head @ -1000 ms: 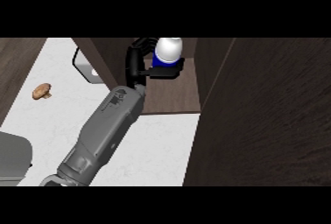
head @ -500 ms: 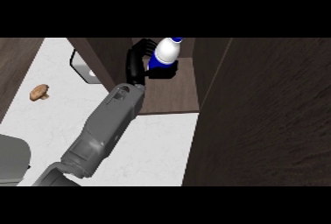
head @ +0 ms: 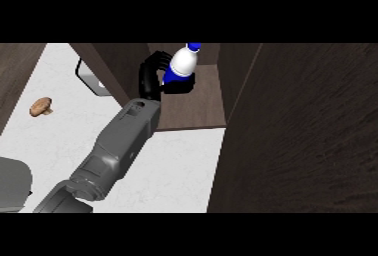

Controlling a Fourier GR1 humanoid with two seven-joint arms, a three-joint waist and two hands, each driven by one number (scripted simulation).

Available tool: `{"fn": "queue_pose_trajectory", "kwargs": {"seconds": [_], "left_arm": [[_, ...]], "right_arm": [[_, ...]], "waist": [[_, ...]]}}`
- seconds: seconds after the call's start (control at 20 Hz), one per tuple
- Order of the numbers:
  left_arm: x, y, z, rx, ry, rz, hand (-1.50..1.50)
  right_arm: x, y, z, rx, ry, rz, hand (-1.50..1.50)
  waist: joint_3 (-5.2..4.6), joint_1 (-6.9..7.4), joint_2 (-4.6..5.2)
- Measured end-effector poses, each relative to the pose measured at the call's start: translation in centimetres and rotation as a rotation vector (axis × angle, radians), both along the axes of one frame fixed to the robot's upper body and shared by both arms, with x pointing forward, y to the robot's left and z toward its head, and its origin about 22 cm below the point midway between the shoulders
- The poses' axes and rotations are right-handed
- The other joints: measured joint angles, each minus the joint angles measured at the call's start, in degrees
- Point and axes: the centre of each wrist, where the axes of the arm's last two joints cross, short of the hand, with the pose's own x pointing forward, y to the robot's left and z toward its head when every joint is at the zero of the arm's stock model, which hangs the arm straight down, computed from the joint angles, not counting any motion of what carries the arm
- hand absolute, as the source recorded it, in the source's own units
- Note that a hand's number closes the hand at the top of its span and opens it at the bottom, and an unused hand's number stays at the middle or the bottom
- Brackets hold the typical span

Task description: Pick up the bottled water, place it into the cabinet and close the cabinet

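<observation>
The bottled water (head: 181, 64) is white with a blue label and a blue cap. It stands slightly tilted inside the open dark-wood cabinet (head: 201, 107), just above its floor panel. My left hand (head: 151, 76) is curled round the bottle from its left side, and the thumb wraps the label's lower part. The grey forearm runs down to the lower left over the white counter (head: 170, 165). The cabinet's door (head: 299, 135) stands open and fills the right side of the view. My right hand does not show.
A small brown mushroom-like item (head: 41, 106) lies on the counter at the left. A white object with a dark rim (head: 91, 77) sits behind the cabinet's left wall. A grey shape (head: 11, 185) fills the lower left corner.
My left hand has lowered and tilted the bottle inside the cabinet. The bottle's blue cap now shows, and the forearm reaches about as far as before.
</observation>
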Motion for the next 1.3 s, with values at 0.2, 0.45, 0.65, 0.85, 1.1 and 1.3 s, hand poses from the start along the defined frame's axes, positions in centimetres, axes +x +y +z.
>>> {"fn": "queue_pose_trajectory", "kwargs": {"seconds": [0.2, 0.45, 0.65, 0.85, 1.1, 1.3], "left_arm": [[0.1, 0.1, -0.2, 0.054, -0.001, 0.019, -1.5], [0.1, 0.3, -0.6, 0.148, 0.028, 0.043, -1.5], [0.0, 0.4, -0.9, 0.204, 0.034, 0.067, -1.5], [0.0, 0.4, -1.0, 0.226, 0.031, 0.081, -1.5], [-0.3, 0.4, -1.3, 0.218, 0.022, 0.076, -1.5], [-0.4, 0.6, -1.5, 0.177, -0.011, 0.02, -1.5]], "right_arm": [[0.0, 0.0, 0.0, 0.002, 0.0, 0.003, -1.5], [0.1, 0.0, 0.0, 0.001, -0.009, 0.01, -1.5], [0.1, -0.1, 0.1, -0.005, -0.01, 0.017, -1.5], [0.0, -0.1, 0.0, -0.003, -0.012, 0.017, -1.5], [-0.1, -0.1, -0.1, 0.004, -0.017, 0.018, -1.5], [0.0, -0.2, 0.0, -0.004, -0.015, 0.024, -1.5]], "waist": [[0.01, -0.24, 0.11], [0.04, -0.76, 0.26], [0.04, -1.15, 0.35], [0.01, -1.3, 0.4], [0.0, -1.26, 0.36], [-0.03, -0.92, 0.38]]}}
